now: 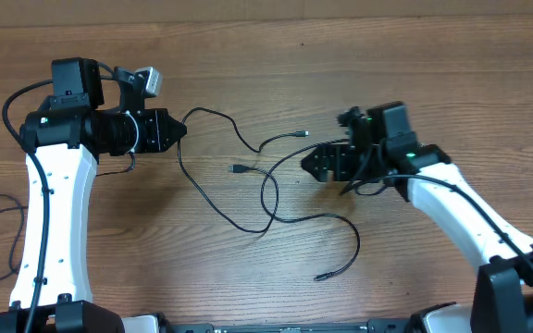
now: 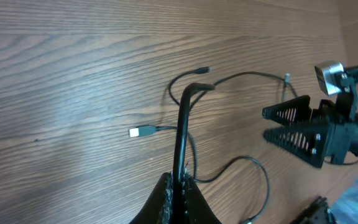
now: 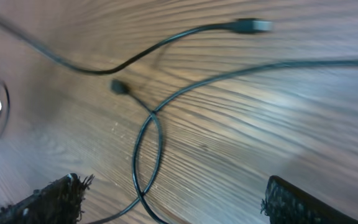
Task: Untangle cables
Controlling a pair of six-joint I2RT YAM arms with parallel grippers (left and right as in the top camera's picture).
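- Cables: lying crossed at centre of table, one strand clamped in closed left gripper.
- Right gripper: hanging near the crossing, jaws spread, gripping nothing.
- Risking tightening the loop by pulling; risking pinching two strands.

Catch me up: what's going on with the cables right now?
The left gripper is shut on one thin black cable, holding it up off the wooden table. The right gripper is open and holds nothing, hovering low over the spot where the other cables cross in a loop. The cords are spread out across the middle of the table but not yet separated.
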